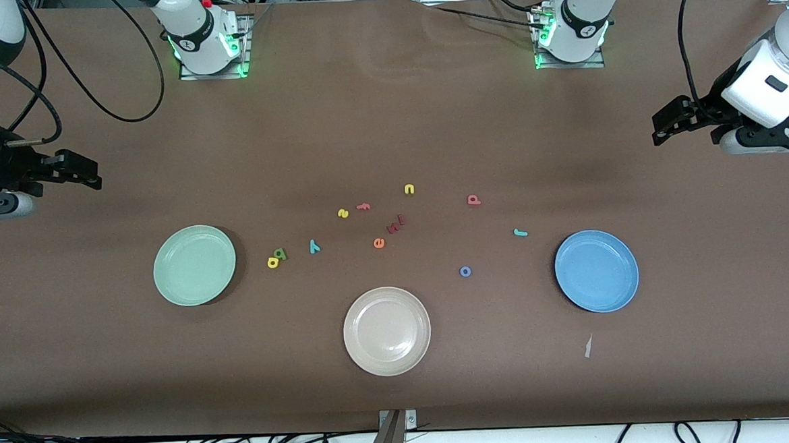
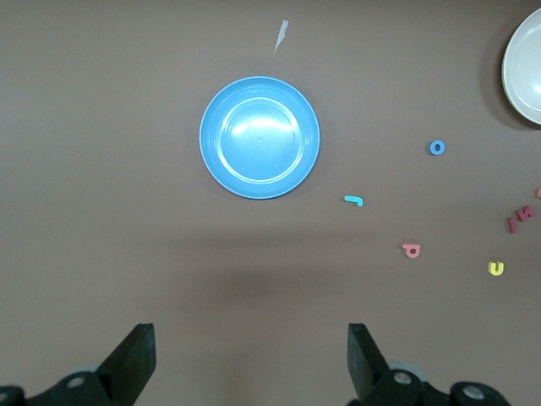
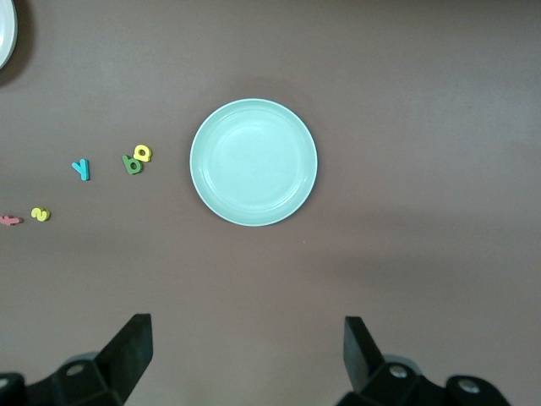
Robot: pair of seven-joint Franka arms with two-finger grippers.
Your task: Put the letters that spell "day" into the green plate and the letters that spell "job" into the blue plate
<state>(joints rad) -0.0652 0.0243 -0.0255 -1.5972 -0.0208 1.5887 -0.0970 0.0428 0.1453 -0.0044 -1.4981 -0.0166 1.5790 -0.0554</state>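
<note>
Both grippers hanging open and empty: right gripper (image 1: 91, 175) frame-left, left gripper (image 1: 660, 130) frame-right. Green plate (image 1: 194, 265) sitting lower-left; yellow a (image 1: 273, 262) touching green b (image 1: 280, 254) — pinching a alone is advisable.

Even, bright overhead light covers the brown worktop (image 1: 389, 114). The green plate (image 1: 195, 265), blue plate (image 1: 596, 271) and beige plate (image 1: 387, 330) carry soft glare patches and cast narrow shadows. Broad faint shadows cross the worktop in both wrist views; everything is in focus
</note>
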